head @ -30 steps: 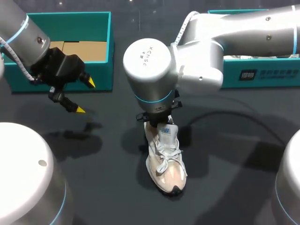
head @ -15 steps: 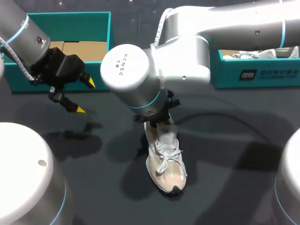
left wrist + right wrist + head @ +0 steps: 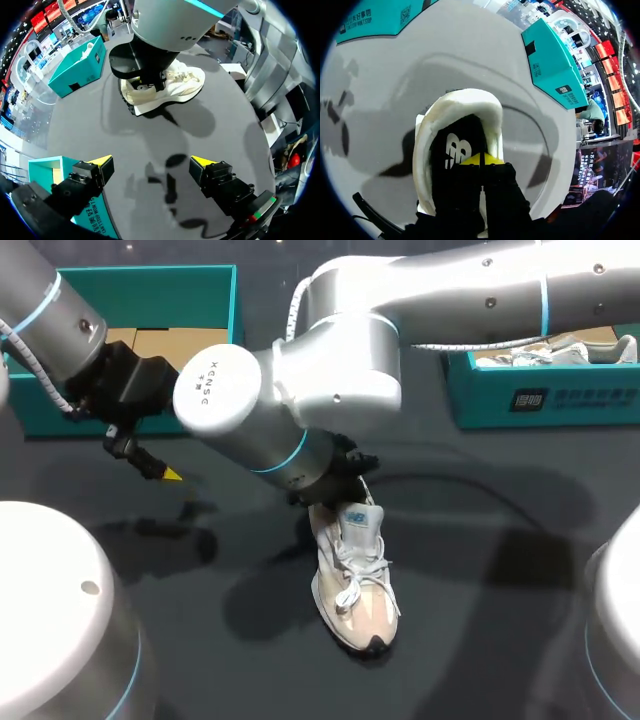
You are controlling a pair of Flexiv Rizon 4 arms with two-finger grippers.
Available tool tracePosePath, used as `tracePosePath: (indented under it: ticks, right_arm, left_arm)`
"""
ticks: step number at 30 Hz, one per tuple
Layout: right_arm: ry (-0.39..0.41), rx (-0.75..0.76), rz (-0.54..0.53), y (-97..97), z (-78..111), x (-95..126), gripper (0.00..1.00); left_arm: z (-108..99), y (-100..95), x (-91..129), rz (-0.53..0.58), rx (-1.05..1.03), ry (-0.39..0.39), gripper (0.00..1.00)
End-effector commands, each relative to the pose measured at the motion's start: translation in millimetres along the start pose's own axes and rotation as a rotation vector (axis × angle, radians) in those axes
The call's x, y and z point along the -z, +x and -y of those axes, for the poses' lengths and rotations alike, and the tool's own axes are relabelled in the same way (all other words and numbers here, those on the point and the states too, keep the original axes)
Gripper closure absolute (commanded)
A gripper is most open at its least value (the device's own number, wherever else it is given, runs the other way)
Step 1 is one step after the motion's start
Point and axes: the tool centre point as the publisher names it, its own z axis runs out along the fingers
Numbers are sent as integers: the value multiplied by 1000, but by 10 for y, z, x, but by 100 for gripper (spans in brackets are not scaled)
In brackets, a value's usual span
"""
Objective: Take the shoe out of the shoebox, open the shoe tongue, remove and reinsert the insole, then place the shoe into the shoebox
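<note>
Lying mid-frame, heel toward the top and toe toward the bottom, shoe (image 3: 355,585) directly under right gripper (image 3: 481,159), tips pressed together inside the collar over insole (image 3: 455,150); left gripper (image 3: 151,161) spread, well apart at left.

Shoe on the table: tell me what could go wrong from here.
1. The right end effector sits shut inside the shoe, over the black insole. Whether it actually pinches the insole is unclear, so it may slip off.
2. The left end effector hangs open, away from the shoe, so nothing pins the shoe down. A pull could lift or drag the whole shoe.
</note>
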Motion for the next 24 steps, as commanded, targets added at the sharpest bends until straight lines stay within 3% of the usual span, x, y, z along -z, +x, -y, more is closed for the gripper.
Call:
tracePosePath:
  ticks: [1, 7, 13, 19, 24]
  right_arm:
    - [22, -2, -7, 77, -21, -140, 100]
    - [32, -7, -89, 86, 16, -211, 100]
    - [-26, -34, -140, -30, 63, 9, 100]
    - [-60, -65, -64, -123, 98, 138, 100]
    - [-30, -60, -28, -95, 111, -4, 100]
  left_arm:
    - [1, 14, 7, 1, 0, -4, 0]
    - [1, 14, 7, 1, 0, -4, 0]
    - [1, 14, 7, 1, 0, -4, 0]
    - [1, 14, 7, 1, 0, -4, 0]
    - [1, 14, 7, 1, 0, -4, 0]
